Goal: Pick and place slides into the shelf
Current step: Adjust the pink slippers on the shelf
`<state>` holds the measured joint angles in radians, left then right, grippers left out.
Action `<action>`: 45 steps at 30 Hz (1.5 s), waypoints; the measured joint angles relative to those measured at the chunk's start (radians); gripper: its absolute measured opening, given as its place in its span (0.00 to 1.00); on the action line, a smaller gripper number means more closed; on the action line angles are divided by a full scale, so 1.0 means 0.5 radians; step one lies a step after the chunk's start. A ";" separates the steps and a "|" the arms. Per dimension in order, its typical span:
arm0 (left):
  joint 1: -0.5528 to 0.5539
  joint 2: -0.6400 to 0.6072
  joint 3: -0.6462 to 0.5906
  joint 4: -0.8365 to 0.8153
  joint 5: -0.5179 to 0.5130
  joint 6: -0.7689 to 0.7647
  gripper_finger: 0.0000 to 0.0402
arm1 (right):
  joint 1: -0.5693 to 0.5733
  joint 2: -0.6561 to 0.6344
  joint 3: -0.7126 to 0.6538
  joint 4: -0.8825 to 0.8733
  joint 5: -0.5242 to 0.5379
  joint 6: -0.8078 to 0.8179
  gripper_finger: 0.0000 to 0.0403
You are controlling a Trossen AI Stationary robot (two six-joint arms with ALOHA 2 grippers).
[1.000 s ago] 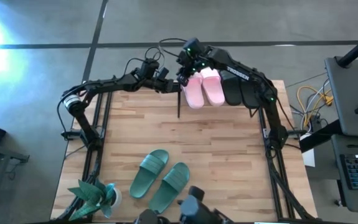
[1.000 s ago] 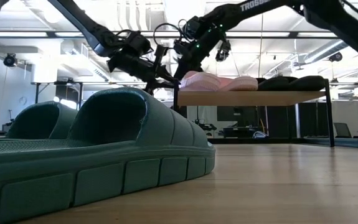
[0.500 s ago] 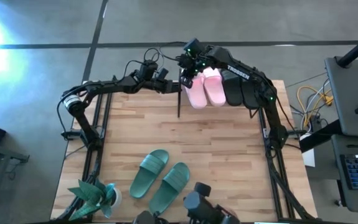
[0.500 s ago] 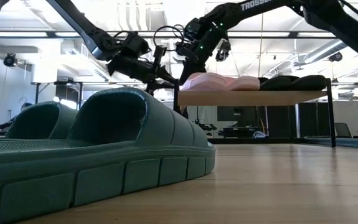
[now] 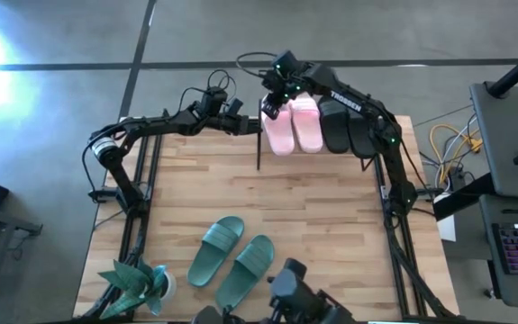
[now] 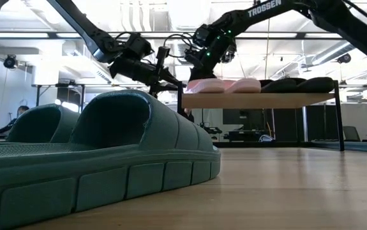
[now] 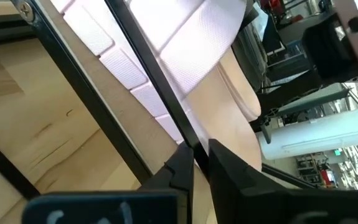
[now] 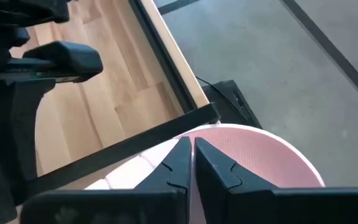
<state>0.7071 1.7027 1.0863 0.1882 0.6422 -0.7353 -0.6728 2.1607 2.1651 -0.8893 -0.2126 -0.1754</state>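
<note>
Looking down, the pink slides point(image 5: 293, 125) and black slides point(image 5: 346, 131) lie on the shelf point(image 5: 260, 144); green slides point(image 5: 231, 255) rest on the desk point(image 5: 313, 207). Low view: right end effector point(image 6: 203, 67) hovers above the pink pair. Wrist views: both end effectors closed, left end effector point(image 7: 194, 163) pinching the shelf's leg.

Pink slides point(image 5: 294, 126) and black slides point(image 5: 347, 129) top the pale-wood shelf point(image 6: 260, 99); green slides point(image 5: 231, 256) lie apart.

Two green slides point(image 5: 231, 258), two pink point(image 5: 295, 126), two black point(image 5: 347, 129).
</note>
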 joint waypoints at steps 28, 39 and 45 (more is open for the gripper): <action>0.000 -0.002 0.002 0.021 0.008 -0.018 0.02 | 0.105 -0.502 -0.501 -0.933 0.694 0.088 0.03; 0.000 -0.002 0.003 0.022 0.008 -0.020 0.02 | 0.279 -0.682 -0.860 -0.855 0.695 0.215 0.03; 0.001 -0.003 0.003 0.020 0.020 -0.027 0.02 | 0.343 -0.688 -0.877 -0.720 0.588 0.270 0.03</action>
<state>0.7074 1.7012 1.0878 0.1982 0.6521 -0.7489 -0.5014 1.8168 1.7267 -1.2492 0.0814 -0.0402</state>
